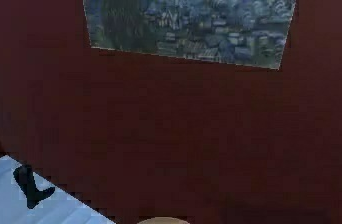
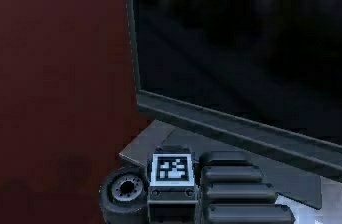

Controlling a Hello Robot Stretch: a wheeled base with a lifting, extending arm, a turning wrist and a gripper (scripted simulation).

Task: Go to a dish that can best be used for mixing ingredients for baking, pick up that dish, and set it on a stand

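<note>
The gripper [image 2: 124,196] is seen before the television [image 2: 249,70] set beside the dark red wall [image 2: 49,90]; whether anything is held cannot be told. In the forward view a tan rounded rim [image 1: 164,219], not identifiable as the dish, is seen at that wall's foot, its relation to the gripper undeterminable. A picture [image 1: 189,28] is hung on the wall, and a dark figure [image 1: 31,187] is set on a pale surface [image 1: 1,198] against it.

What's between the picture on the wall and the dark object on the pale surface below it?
Between the picture and the dark object there is just bare dark red wall, as seen in the forward view.
</note>
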